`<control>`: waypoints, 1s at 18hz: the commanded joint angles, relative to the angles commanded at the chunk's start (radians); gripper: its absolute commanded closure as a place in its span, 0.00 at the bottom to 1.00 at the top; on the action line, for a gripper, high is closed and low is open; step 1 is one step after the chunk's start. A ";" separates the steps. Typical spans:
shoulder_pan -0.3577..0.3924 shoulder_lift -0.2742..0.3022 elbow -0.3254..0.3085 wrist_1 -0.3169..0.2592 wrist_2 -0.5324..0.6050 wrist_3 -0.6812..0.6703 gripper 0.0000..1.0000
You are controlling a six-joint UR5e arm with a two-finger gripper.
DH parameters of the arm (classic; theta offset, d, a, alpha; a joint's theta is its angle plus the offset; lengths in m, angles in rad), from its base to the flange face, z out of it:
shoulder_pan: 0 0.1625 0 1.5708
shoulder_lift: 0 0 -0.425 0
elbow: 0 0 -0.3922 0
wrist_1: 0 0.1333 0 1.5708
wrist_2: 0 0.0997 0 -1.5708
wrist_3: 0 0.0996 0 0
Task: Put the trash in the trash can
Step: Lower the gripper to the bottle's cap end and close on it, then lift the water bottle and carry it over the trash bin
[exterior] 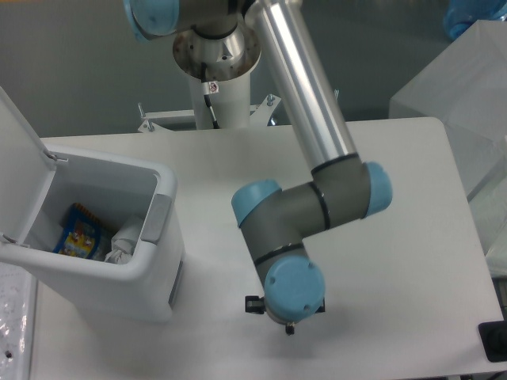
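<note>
Both pieces, wrapper (pixel 123 240) and bottle (pixel 78 231), inside bin (pixel 162 261) | end effector (pixel 289 327) hidden under wrist, state unclear | advice: lift clear, avoid open lid (pixel 20 162)

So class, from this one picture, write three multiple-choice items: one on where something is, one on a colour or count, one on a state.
1. Where is the bottle with the red-and-blue label?
A. inside the trash can
B. on the table
C. in the tool

2. What colour are the arm's joint caps?
A. red
B. light blue
C. black

3. The trash can lid is:
A. shut
B. missing
C. flipped open

Answers: 1 A, it lies in the bin beside the crumpled wrapper. 2 B, each round cap is pale blue. 3 C, the lid stands up, leaving the inside visible.
</note>
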 joint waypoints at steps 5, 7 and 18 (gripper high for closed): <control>0.043 0.098 0.000 0.175 -0.185 0.006 0.82; 0.057 0.126 0.000 0.230 -0.259 0.015 0.82; 0.080 0.264 0.020 0.407 -0.595 0.029 0.82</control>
